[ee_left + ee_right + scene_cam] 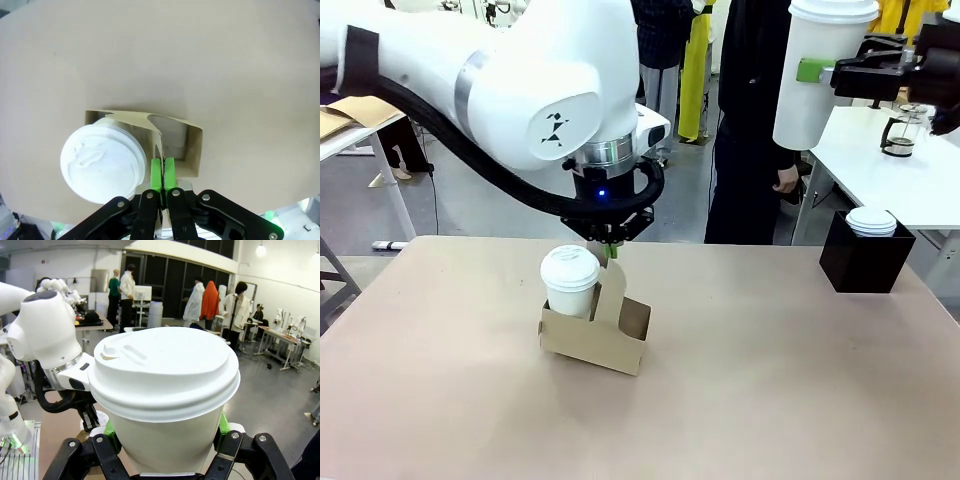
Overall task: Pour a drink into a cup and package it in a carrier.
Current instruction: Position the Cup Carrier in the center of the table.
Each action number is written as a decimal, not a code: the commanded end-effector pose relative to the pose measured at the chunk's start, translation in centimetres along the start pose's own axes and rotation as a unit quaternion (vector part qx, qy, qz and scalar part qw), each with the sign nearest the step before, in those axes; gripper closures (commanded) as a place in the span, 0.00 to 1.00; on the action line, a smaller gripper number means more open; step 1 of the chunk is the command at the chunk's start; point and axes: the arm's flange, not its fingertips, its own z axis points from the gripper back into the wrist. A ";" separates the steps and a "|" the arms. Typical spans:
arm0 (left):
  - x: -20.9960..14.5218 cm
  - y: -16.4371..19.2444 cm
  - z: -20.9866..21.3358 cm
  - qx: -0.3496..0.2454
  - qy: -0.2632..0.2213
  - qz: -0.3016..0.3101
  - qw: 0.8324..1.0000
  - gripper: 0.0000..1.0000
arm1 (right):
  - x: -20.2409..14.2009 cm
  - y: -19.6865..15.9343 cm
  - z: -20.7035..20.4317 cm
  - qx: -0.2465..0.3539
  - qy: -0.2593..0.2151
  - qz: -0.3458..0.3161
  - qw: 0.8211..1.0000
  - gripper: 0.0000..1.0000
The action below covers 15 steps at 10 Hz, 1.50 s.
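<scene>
Now, left fingers [156, 172] pinching tab [611, 290] of brown cardboard carrier [590, 347], move and straighten it, white lidded cup [165, 390] clamped in right fingers [812, 70] held still.

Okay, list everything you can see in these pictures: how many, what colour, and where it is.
carrier: one, brown cardboard, on the table left of centre
cup in carrier: one, white with white lid, seated in a carrier slot
held cup: one, white with white lid, up in the air at the right
black box: one, black, far right of the table
lids: a stack, white, in the black box
jug: one, clear glass, black handle, on the side table
side table: one, white, far right
table: one, tan
people: several, one in dark clothes, beyond the table
left gripper: shut on the carrier's handle tab
right gripper: shut on the held cup
</scene>
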 end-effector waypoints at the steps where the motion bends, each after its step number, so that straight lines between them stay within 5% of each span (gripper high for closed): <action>1: -0.7 -2.3 -1.7 0.005 0.007 0.007 1.000 0.98 | 0.2 -0.1 0.0 0.000 -0.006 0.002 1.000 0.20; 7: -0.7 -0.8 0.3 -0.053 -0.011 0.048 0.997 0.98 | 0.2 -0.1 0.0 0.000 -0.006 0.002 1.000 0.20; 14: -1.4 -2.0 -2.9 -0.027 0.022 0.024 0.999 0.98 | 0.2 -0.1 0.0 0.000 -0.006 0.002 1.000 0.20; 15: -0.5 -1.5 -0.8 -0.052 0.006 0.041 0.998 0.98 | 0.2 -0.1 0.0 0.000 -0.006 0.002 1.000 0.20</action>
